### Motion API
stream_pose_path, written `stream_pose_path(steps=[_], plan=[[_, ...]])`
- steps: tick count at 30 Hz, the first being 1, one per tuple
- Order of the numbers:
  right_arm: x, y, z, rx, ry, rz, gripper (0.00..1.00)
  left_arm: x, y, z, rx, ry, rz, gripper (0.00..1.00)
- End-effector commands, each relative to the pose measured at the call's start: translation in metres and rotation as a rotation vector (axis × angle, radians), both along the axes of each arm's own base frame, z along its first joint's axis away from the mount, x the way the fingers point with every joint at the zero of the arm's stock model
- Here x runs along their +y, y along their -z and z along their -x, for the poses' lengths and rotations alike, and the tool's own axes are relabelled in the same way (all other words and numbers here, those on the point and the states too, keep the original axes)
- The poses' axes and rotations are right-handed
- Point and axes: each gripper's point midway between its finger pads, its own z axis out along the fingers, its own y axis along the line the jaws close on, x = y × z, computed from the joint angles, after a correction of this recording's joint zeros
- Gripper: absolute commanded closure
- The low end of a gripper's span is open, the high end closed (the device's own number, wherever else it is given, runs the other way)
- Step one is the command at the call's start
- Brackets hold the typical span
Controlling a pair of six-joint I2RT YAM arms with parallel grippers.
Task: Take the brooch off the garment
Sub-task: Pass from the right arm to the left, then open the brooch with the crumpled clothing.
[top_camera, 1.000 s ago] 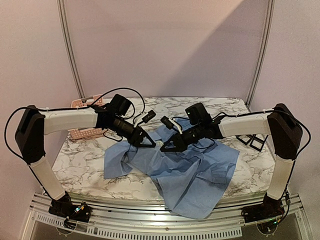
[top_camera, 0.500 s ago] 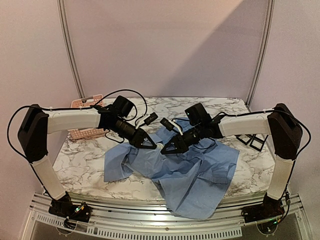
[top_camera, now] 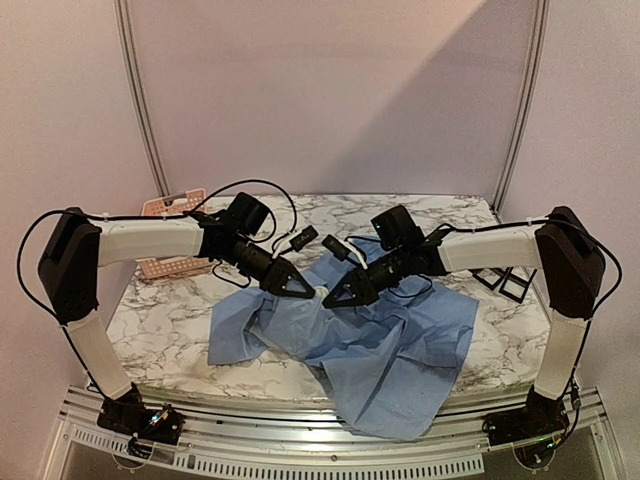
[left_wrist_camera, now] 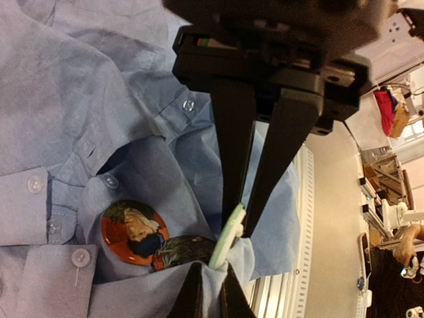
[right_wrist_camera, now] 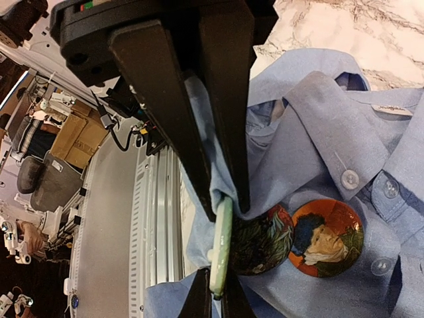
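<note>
The light blue shirt (top_camera: pixel 400 340) lies crumpled across the table. Both grippers meet over a raised fold near its collar. My left gripper (top_camera: pixel 301 290) (left_wrist_camera: pixel 211 286) is shut on a pinch of shirt cloth (left_wrist_camera: pixel 66 86) just below the brooch. My right gripper (top_camera: pixel 334 297) (right_wrist_camera: pixel 212 291) is shut on the rim of a pale green round brooch (right_wrist_camera: pixel 220 245) (left_wrist_camera: pixel 227 242), seen edge-on and still against the cloth (right_wrist_camera: pixel 331 112). The two grippers' tips almost touch.
An orange portrait badge (right_wrist_camera: pixel 326 237) (left_wrist_camera: pixel 132 232) and a dark foliage badge (right_wrist_camera: pixel 262 242) (left_wrist_camera: pixel 185 250) sit on the shirt beside the green one. A pink basket (top_camera: pixel 165 268) stands back left. Black frames (top_camera: pixel 505 284) lie at the right. The shirt hangs over the front edge.
My right gripper keeps its hold, and my left gripper has just closed at the same fold. The arms have shifted only slightly, and the left flap of the shirt has pulled in a little.
</note>
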Motion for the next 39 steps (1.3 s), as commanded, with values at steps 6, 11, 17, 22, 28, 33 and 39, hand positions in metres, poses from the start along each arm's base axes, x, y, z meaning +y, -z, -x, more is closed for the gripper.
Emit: stream_pose_path(steps=[6, 11, 17, 22, 28, 33, 39], plan=[[0.002, -0.027, -0.011, -0.067, 0.029, -0.074, 0.85, -0.011, -0.007, 0.007, 0.056, 0.029, 0.035, 1.0], [-0.009, -0.04, -0.021, -0.089, 0.088, -0.12, 0.55, -0.007, -0.014, -0.004, 0.054, -0.014, 0.057, 1.0], [-0.018, -0.062, -0.026, -0.125, 0.171, -0.194, 0.33, 0.003, -0.031, -0.027, 0.028, -0.114, 0.131, 1.0], [-0.022, -0.084, -0.032, -0.134, 0.276, -0.332, 0.26, 0.008, -0.047, -0.039, 0.012, -0.172, 0.195, 1.0], [-0.009, -0.08, -0.031, -0.073, 0.325, -0.361, 0.24, 0.009, -0.055, -0.038, 0.008, -0.177, 0.223, 1.0], [0.001, -0.073, -0.036, -0.036, 0.327, -0.356, 0.22, 0.009, -0.058, -0.036, 0.017, -0.176, 0.229, 1.0], [0.01, -0.06, -0.04, -0.038, 0.322, -0.327, 0.28, 0.01, -0.06, -0.036, 0.017, -0.178, 0.23, 1.0]])
